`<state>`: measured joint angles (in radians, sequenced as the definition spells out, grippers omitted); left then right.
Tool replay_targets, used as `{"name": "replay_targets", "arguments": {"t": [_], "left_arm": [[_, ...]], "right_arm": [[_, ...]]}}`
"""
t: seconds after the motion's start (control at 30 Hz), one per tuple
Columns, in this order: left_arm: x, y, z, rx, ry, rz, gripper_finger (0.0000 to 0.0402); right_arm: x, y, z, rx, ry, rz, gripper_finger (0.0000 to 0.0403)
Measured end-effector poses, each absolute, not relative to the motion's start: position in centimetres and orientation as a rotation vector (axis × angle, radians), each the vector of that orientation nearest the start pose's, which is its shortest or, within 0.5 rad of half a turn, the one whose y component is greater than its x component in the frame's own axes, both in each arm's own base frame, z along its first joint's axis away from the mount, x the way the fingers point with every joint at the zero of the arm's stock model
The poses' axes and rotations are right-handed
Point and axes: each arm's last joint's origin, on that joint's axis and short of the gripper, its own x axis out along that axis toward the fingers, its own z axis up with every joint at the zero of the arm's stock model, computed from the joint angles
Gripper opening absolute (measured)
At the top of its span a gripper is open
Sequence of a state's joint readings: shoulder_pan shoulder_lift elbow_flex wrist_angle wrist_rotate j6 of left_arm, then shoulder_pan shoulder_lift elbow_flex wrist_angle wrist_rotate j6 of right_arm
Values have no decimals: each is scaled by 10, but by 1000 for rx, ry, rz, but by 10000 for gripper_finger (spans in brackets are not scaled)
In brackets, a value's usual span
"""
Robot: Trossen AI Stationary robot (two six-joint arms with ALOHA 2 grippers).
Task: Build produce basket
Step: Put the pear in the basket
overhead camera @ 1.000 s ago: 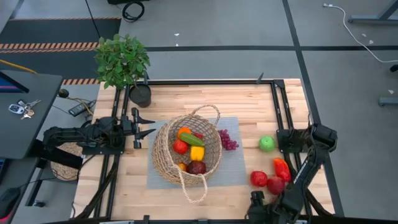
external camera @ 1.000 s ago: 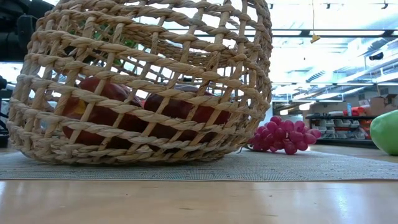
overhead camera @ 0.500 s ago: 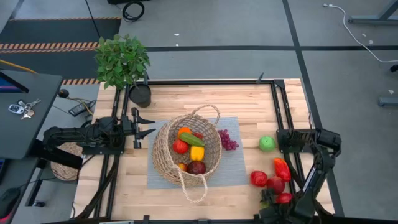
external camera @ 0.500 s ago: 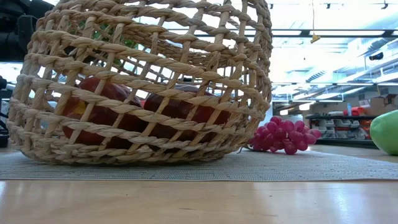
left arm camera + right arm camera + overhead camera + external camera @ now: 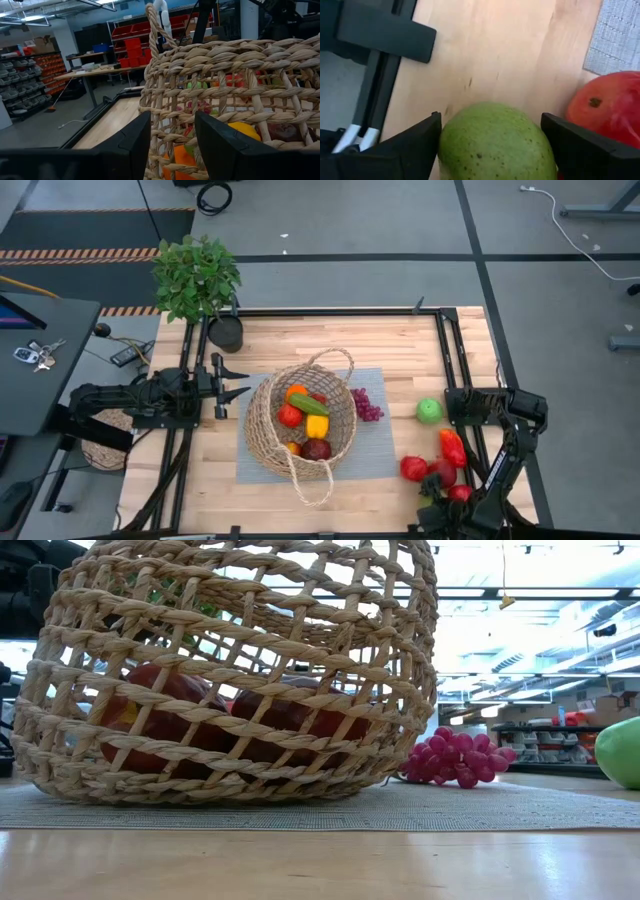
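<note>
Tan wicker makes up the basket [image 5: 300,423], which sits on a grey woven mat [image 5: 375,455] in the middle of a pale wooden table [image 5: 380,345], already holding an orange, red apples, a yellow pepper, a green vegetable and a dark plum. Purple grapes [image 5: 366,405] lie on the mat just beside the basket, and a green apple [image 5: 429,410] rests farther toward the right arm's side. Near the table's front right corner lie a red apple [image 5: 414,468], a darker red fruit [image 5: 442,473] and a red pepper [image 5: 452,447]. The right gripper [image 5: 490,145] hangs low at that corner, its fingers [image 5: 395,150] spread wide on either side of a green pear [image 5: 495,142], not visibly clamping it. Compared with a second ago, the right gripper has moved slightly in from the table's front edge and lowered toward the green pear. The left gripper [image 5: 238,382] waits just left of the basket, fingers apart and empty, unmoved. A potted plant [image 5: 198,280] stands at the far left corner.
</note>
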<state>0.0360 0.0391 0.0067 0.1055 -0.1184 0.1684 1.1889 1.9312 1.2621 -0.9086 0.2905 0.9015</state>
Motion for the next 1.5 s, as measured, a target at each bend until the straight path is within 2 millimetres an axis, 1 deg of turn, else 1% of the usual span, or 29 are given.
{"name": "replay_targets", "arguments": {"t": [0.2, 0.37, 0.5, 0.67, 0.8, 1.1, 1.2, 1.33, 1.5], "left_arm": [[99, 7, 173, 165, -60, 160, 160], [99, 7, 173, 165, -60, 160, 160], [99, 7, 173, 165, -60, 160, 160], [99, 7, 173, 165, -60, 160, 160], [99, 7, 173, 165, -60, 160, 160], [99, 7, 173, 165, -61, 160, 160], [99, 7, 173, 165, -61, 160, 160], [99, 7, 173, 165, -60, 160, 160], [99, 7, 173, 165, -60, 159, 160]], "right_arm": [[135, 314, 150, -345, 1310, 109, 307], [137, 314, 153, -346, 1312, 106, 304], [143, 316, 163, -361, 1307, 120, 304], [154, 325, 181, -307, 1280, 137, 304], [164, 333, 201, -249, 1242, 166, 305], [181, 337, 238, -287, 1070, 123, 306], [187, 337, 248, -322, 992, 102, 306], [199, 330, 263, -412, 910, 41, 306], [214, 316, 277, -597, 767, -89, 307]]}}
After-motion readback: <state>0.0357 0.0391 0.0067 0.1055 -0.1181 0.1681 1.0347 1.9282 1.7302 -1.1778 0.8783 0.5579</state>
